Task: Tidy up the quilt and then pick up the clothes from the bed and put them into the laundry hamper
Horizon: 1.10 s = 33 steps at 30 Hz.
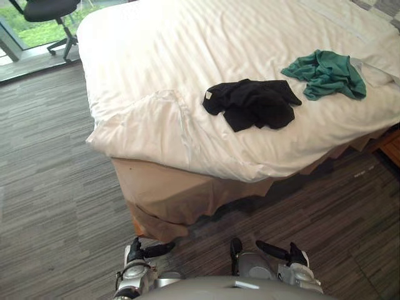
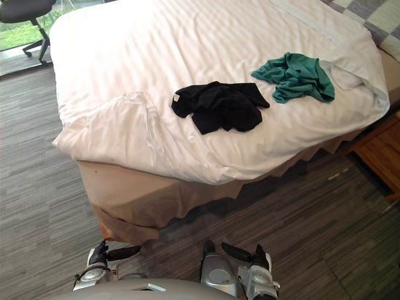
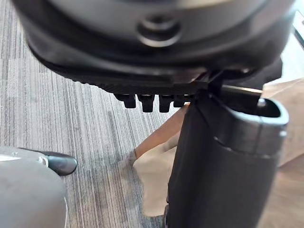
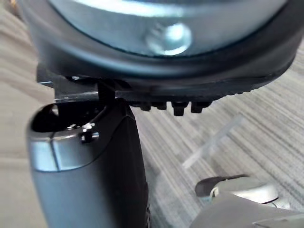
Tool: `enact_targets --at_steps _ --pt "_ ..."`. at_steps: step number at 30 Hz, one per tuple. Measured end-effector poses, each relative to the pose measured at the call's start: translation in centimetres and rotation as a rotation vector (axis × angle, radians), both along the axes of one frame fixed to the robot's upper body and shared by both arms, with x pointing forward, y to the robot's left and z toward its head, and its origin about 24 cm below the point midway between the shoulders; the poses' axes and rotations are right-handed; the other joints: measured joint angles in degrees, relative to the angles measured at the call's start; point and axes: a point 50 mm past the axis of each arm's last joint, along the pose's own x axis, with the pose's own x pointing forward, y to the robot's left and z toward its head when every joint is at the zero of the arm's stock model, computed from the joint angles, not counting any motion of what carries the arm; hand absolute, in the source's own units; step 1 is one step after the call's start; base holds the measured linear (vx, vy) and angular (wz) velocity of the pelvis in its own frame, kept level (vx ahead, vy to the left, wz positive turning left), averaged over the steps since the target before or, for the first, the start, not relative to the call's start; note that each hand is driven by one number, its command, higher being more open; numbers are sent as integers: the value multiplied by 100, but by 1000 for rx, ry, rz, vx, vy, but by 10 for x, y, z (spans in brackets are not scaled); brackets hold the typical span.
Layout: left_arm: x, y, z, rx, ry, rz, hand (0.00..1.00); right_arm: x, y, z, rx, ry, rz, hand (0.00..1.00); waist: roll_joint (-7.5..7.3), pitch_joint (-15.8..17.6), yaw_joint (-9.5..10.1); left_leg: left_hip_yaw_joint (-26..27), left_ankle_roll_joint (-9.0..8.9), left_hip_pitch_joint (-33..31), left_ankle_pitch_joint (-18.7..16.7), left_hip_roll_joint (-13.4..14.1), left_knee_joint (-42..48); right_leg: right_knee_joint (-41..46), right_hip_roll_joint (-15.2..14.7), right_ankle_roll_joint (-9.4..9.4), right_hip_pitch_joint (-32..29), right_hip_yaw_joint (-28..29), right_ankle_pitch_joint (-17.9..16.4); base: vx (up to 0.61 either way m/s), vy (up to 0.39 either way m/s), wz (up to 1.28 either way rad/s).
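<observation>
A white quilt point(image 1: 187, 50) covers the bed, and its near left corner point(image 1: 147, 128) is rumpled and folded over. On the quilt lie a crumpled black garment point(image 1: 253, 103) and, farther right, a crumpled green garment point(image 1: 326, 74). Both hands hang low over the floor in front of the bed, well short of the clothes. My left hand point(image 1: 139, 253) is open and holds nothing, its thumb point(image 3: 223, 156) standing out straight. My right hand point(image 1: 289, 256) is open too and holds nothing, its thumb point(image 4: 90, 166) likewise straight.
A tan bed skirt point(image 1: 169, 194) hangs below the quilt at the bed's near corner. A black office chair point(image 1: 53, 12) stands by the window at the far left. A wooden bedside unit point(image 2: 381, 156) stands at the right. Grey striped carpet point(image 1: 50, 187) surrounds the bed.
</observation>
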Motion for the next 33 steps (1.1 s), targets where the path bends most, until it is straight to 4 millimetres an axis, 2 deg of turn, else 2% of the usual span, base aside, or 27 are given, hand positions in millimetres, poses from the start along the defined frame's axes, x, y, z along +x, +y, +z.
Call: enact_targets --at_steps 3,4,6,8,9,12,17,23,26,28,33 --pt "-1 0 0 -31 -8 28 100 -11 4 -5 15 52 25 100 -122 -68 10 -46 -10 -284 6 -36 393 -285 -127 -3 296 -374 19 27 -55 75" --pt "1 -1 0 -47 -16 38 100 -14 4 -6 18 65 21 100 -176 -72 4 119 -67 -493 44 -82 605 -357 -238 18 356 -574 35 -10 -2 89" --pt "2 -2 0 -68 -25 63 100 -19 4 -7 17 81 8 100 -187 -68 6 598 -132 -635 137 -78 697 -446 -389 38 491 -857 49 -19 4 84" --pt "0 -3 0 -69 -22 63 100 -22 2 -8 18 92 -8 100 -156 -73 4 1196 -97 -556 274 -78 473 -551 -502 58 681 -1145 61 -13 18 74" --pt "-1 -3 -1 -72 -17 69 100 -24 2 -8 20 98 -14 100 -113 -92 -3 1325 -66 -505 326 -80 292 -655 -505 71 785 -1308 94 -13 13 68" --pt "-8 -2 -3 -107 -14 171 100 -27 -2 -8 22 104 -25 100 0 -106 18 1297 -52 -381 370 -82 -120 -938 -416 64 929 -1491 251 -34 10 37" --pt "-25 3 -6 -156 -8 383 100 -31 -1 -9 27 109 -51 100 -10 -101 0 1305 -42 -257 517 -162 -435 -1354 -378 83 1140 -1572 517 -66 10 8" --pt "-40 9 -7 -183 -37 701 100 -33 0 -9 8 113 -40 100 -72 -131 -1 1308 -47 -174 617 -174 -699 -1392 -418 132 1137 -1605 520 -75 8 3" --pt "-27 20 2 -199 -151 859 100 -31 2 -8 -9 112 -6 100 -140 -151 12 1298 -57 -183 698 -171 -828 -1391 -423 132 1089 -1629 519 -16 14 5" --pt "-1 37 21 -197 -353 933 100 -30 4 -9 -9 114 11 100 -192 -189 6 1287 -71 -182 728 -171 -891 -1390 -409 117 1072 -1653 539 23 23 4" --pt "43 71 69 -206 -739 1032 100 -31 4 -9 -8 117 16 100 -194 -298 -11 1276 -80 -164 739 -181 -909 -1359 -408 94 1079 -1669 550 81 37 3"
